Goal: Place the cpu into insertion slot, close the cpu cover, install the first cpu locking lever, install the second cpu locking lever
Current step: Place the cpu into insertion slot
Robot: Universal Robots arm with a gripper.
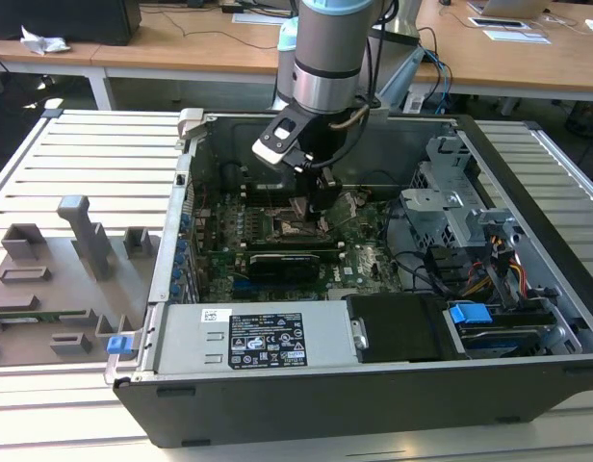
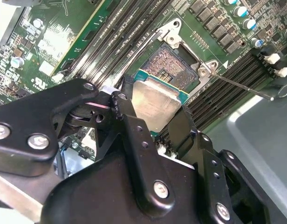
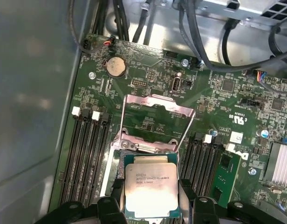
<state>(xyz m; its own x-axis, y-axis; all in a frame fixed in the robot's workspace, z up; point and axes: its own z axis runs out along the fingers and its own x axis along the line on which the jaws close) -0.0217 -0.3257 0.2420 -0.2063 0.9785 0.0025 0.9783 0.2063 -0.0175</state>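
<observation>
While arm hangs inside open case (image 1: 373, 404), gripper (image 1: 311, 197) pinches cpu (image 3: 151, 189) by two opposite edges, fingers (image 2: 122, 109) pressed on either side. Cpu tilted, metal face up, poised at near edge of slot (image 2: 174, 65), not seated; contact unclear. Slot contacts bare. Cover (image 3: 160, 101) swung up open beyond slot. Thin lever (image 2: 241, 86) sticks out free by slot corner. Memory slots (image 3: 90, 149) flank slot both sides
</observation>
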